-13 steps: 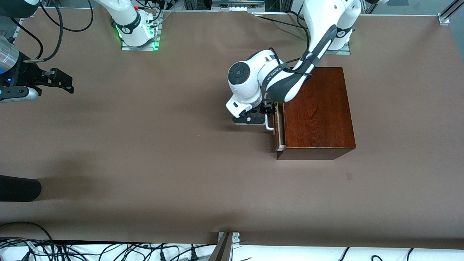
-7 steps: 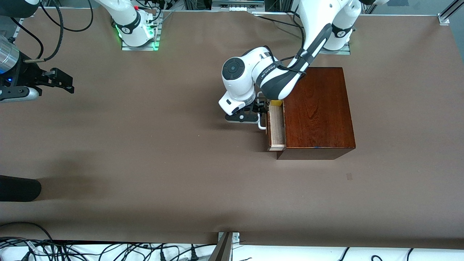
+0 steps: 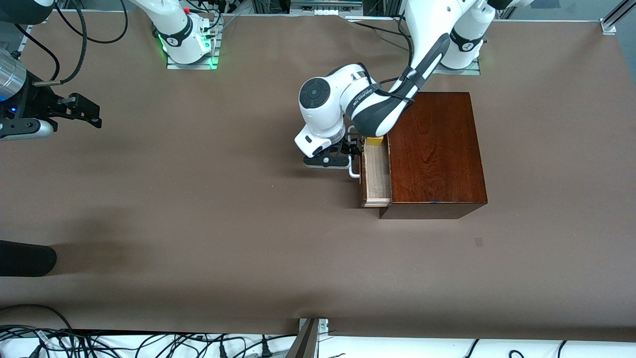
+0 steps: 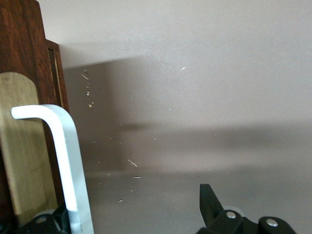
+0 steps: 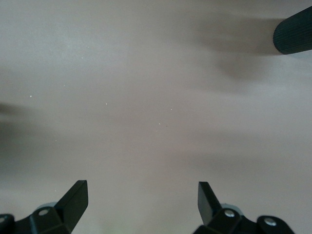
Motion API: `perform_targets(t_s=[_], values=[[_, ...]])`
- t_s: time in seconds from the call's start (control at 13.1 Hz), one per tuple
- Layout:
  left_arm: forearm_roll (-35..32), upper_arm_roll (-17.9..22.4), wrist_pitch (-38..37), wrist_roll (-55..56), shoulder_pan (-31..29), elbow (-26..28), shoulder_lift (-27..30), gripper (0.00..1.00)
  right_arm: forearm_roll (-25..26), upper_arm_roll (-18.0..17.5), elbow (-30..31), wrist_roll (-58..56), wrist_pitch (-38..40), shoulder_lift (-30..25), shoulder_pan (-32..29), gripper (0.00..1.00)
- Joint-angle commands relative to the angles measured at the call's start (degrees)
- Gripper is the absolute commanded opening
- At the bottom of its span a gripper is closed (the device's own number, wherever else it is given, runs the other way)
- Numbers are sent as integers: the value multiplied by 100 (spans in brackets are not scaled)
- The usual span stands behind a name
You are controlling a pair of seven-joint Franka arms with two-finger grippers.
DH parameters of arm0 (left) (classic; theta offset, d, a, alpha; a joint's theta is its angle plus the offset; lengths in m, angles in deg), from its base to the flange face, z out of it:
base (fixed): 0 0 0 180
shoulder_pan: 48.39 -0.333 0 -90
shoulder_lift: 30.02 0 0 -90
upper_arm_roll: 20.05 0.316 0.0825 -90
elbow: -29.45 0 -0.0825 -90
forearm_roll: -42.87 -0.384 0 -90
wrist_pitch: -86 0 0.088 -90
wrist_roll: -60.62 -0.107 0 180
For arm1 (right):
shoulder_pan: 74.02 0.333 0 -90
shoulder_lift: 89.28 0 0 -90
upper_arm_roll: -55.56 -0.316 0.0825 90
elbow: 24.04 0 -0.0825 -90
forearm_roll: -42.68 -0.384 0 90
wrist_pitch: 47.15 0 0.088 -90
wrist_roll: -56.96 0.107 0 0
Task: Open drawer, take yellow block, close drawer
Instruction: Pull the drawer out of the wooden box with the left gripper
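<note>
The dark reddish-brown wooden box (image 3: 435, 149) stands near the left arm's base. Its drawer (image 3: 377, 176) is pulled partly out toward the right arm's end of the table, and pale wood shows inside. The yellow block (image 3: 375, 140) sits in the drawer's end farthest from the front camera, half hidden under the left arm. My left gripper (image 3: 349, 150) (image 4: 132, 207) is open at the white bar handle (image 3: 354, 171) (image 4: 68, 161), which lies between its fingers, close against one of them. My right gripper (image 3: 94, 115) (image 5: 141, 192) waits open and holds nothing, over the table at the right arm's end.
A dark rounded cylinder (image 3: 25, 258) (image 5: 292, 36) reaches in over the table edge at the right arm's end. Cables (image 3: 149, 345) and a metal bracket (image 3: 310, 338) run along the edge nearest the front camera. Bare brown table (image 3: 223, 209) lies between the grippers.
The drawer has slid out of the box toward the right arm's end, with the left gripper moving along at its handle. The yellow block has come into view. The right arm has not moved.
</note>
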Motion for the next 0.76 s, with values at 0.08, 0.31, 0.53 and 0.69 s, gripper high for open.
perform_targets(t_s=[0.08,0.31,0.53,0.69], values=[[209,-13,122,139,139,-361,-273,100,-93,-11,-73,-29,4,21,-42,100],[156,5,-167,113,139,-369,-220,100,-93,-11,-82,-38,4,48,-42,100],[139,-30,-773,87,139,-719,-167,100,-93,-11,-73,-38,4,48,-34,100],[165,-39,-933,78,200,-887,-167,100,-93,-11,-82,-38,4,48,-34,100]])
